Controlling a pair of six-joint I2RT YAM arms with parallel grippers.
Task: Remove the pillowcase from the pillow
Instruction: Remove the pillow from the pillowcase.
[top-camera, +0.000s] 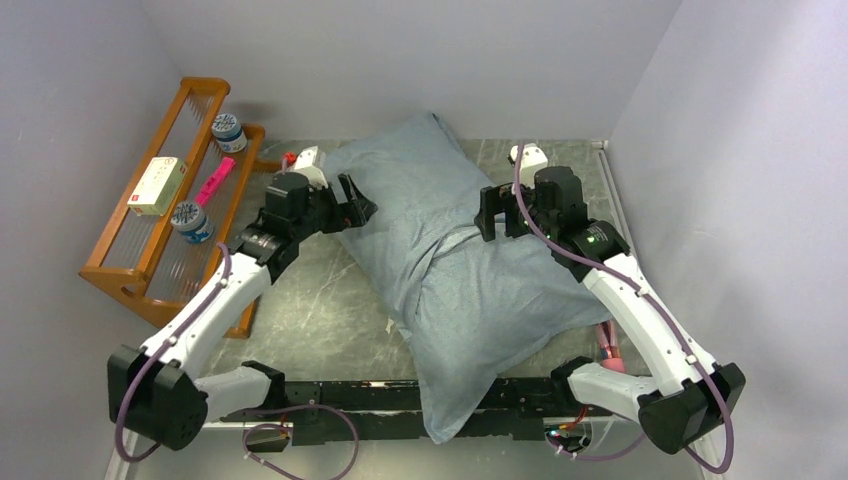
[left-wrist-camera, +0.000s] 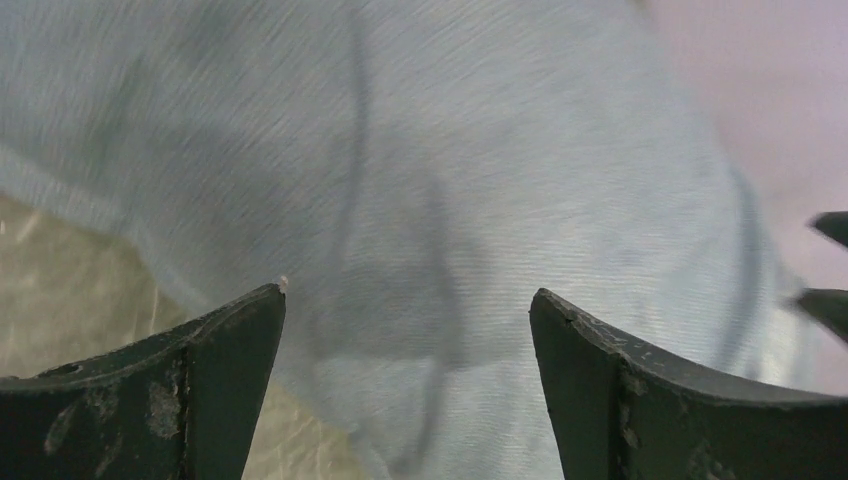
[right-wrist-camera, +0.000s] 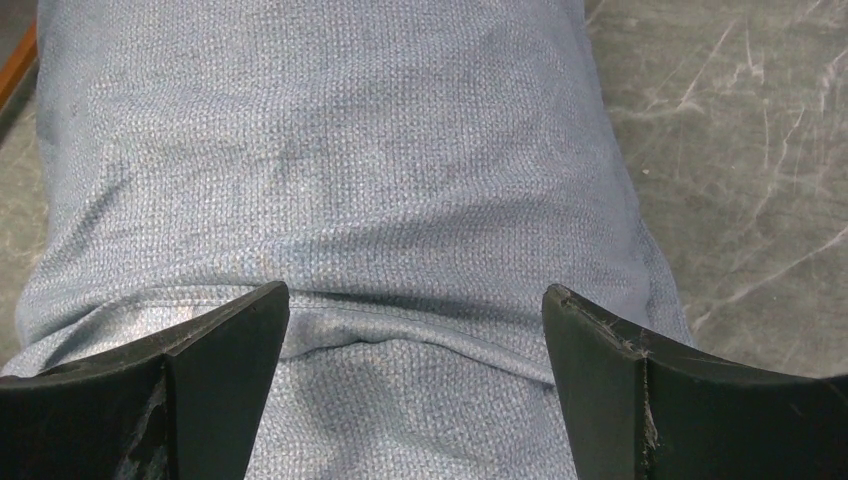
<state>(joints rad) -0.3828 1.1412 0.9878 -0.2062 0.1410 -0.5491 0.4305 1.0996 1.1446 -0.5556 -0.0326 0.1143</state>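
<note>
Find the pillowcase (top-camera: 450, 270) grey-blue face up on the tabletop (top-camera: 310, 310), stuffed full, long axis running 11 to 5 o'clock. Flanked in the far half: left claw (top-camera: 362, 203) at its 10 o'clock edge, right claw (top-camera: 487, 215) around 1 o'clock over a crosswise fold. Both spread wide, holding nothing, about equally near. Probably calls for pulling along that axis

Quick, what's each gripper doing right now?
Left gripper: open, holding nothing, facing the pillowcase.
Right gripper: open, holding nothing, above the pillowcase.
</note>
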